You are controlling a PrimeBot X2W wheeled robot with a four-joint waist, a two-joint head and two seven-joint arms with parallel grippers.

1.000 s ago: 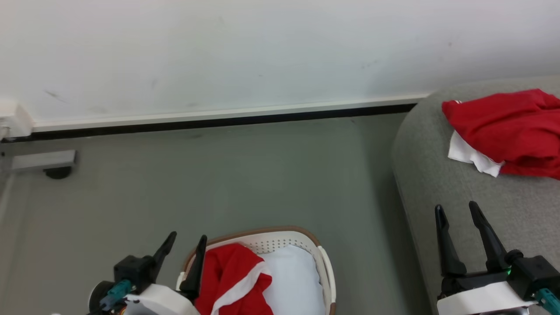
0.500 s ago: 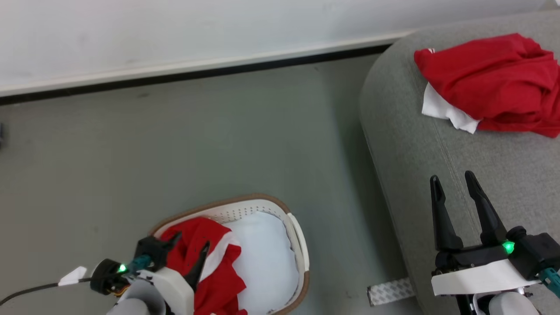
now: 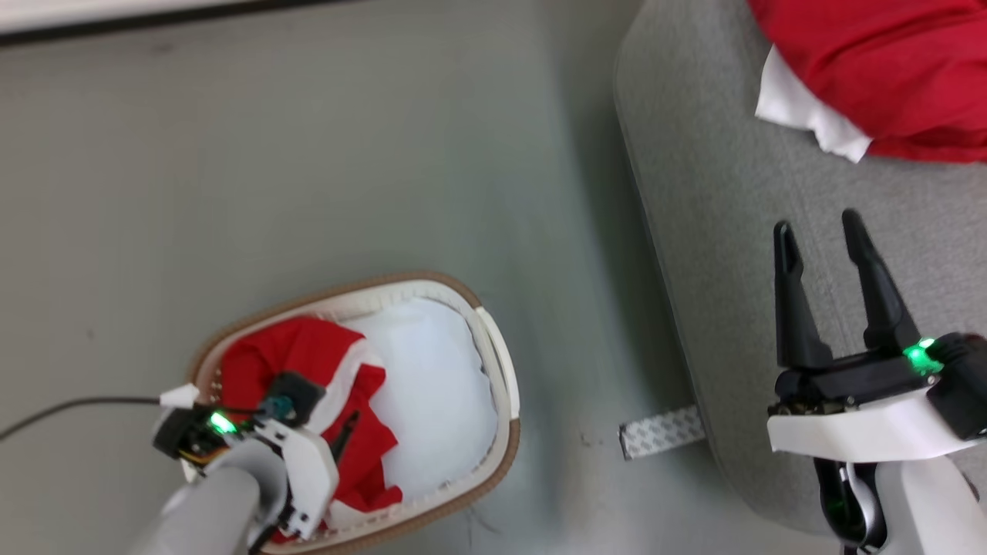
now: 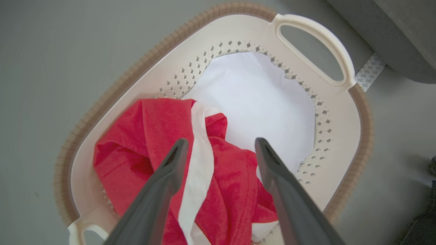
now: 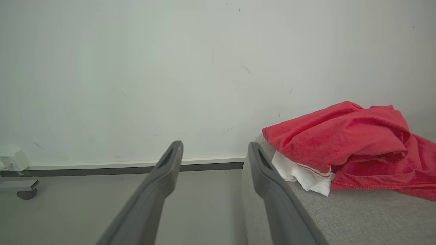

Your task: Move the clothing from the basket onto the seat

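Right now you have two red garments to count. One garment (image 4: 136, 143) lies crumpled in the left part of the single basket (image 4: 340, 112), with a white stripe running down it. The other garment (image 3: 871, 69) is heaped on the one seat (image 3: 732, 193), a white panel poking out at its edge. A white layer (image 4: 259, 95) covers the rest of the basket's bottom. Your left gripper (image 4: 220, 141) hangs over the basket with its two fingers spread wide, one tip on either side of the white stripe, clasping nothing; you cannot tell whether the tips touch the cloth. Your right gripper (image 3: 816, 223) sits above the seat, its two fingers apart and empty, well apart from the heaped garment. The basket stands on the grey floor (image 3: 308, 154) near the seat but not touching it, and one strip of tape (image 3: 661, 432) lies at the seat's base.
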